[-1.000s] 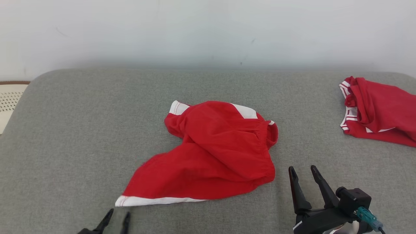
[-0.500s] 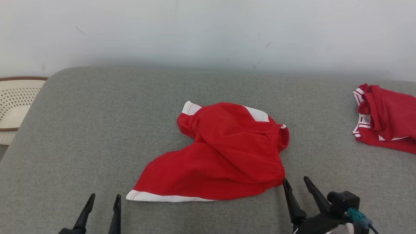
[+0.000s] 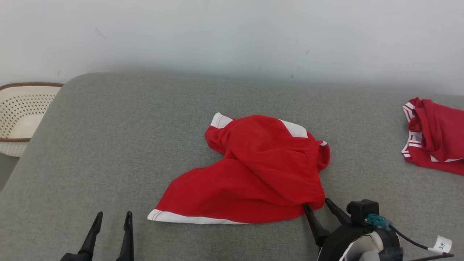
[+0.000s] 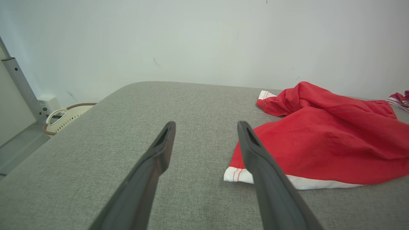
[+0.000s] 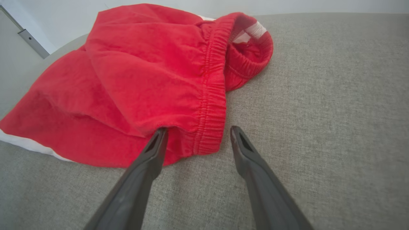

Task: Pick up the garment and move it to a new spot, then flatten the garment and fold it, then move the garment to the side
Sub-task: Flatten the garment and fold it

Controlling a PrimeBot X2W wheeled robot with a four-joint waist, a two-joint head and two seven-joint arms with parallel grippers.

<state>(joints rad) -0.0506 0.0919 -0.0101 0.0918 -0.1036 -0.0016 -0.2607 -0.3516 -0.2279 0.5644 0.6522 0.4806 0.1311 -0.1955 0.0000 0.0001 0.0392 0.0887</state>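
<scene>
The garment (image 3: 253, 174) is a pair of red shorts with white hems, lying crumpled in the middle of the grey padded surface (image 3: 145, 127). My right gripper (image 3: 317, 203) is open at its near right corner. In the right wrist view the elastic waistband corner (image 5: 207, 127) lies between the two fingers of my right gripper (image 5: 198, 129), and the left fingertip touches the red cloth (image 5: 143, 70). My left gripper (image 3: 113, 215) stands open and empty at the lower left. In the left wrist view my left gripper (image 4: 207, 124) points just left of the white hem (image 4: 236, 174) of the shorts (image 4: 319, 140).
A second red and white garment (image 3: 435, 141) lies bunched at the right edge of the surface. A cream perforated basket (image 3: 21, 108) stands beyond the rounded left edge. A pale wall (image 3: 232, 36) runs along the back.
The head camera has turned, so everything sits further right. My left gripper has opened wide. My right gripper has moved in to the shorts' waistband corner. The shorts lie as before.
</scene>
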